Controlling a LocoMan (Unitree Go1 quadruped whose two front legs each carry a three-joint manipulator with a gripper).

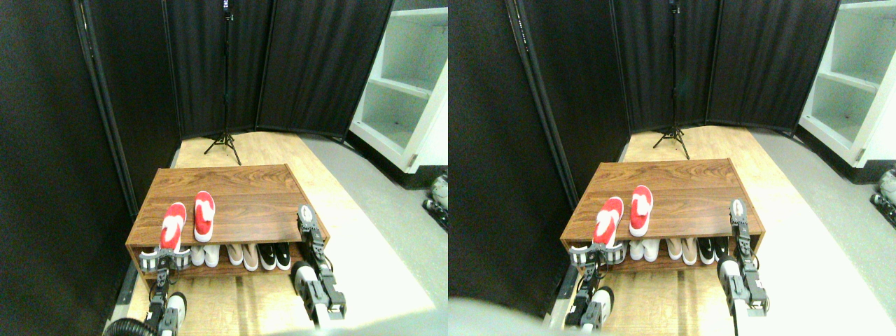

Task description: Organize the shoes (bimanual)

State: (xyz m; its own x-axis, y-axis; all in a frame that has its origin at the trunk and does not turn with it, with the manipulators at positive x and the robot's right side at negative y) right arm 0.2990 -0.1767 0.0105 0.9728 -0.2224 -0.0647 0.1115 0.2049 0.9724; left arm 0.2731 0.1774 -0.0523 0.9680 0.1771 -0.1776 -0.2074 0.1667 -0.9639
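Two red shoes lie soles-down on top of the wooden shoe rack [238, 192], toes pointing away from me. The left red shoe [173, 225] has its heel at the rack's front edge. The right red shoe [204, 215] lies just beside it, a little further back. My left gripper [164, 259] sits right at the left shoe's heel, open, its pale fingers [148, 261] spread wider than the heel. My right gripper [306, 213] stands upright at the rack's front right corner, apart from both shoes.
The rack's lower shelf holds white [204, 255], beige [243, 254] and black [274, 256] pairs. Black folding screens [315, 63] close off the back and left. A tripod [225, 143] stands behind the rack. A white cabinet [409, 91] is at the right.
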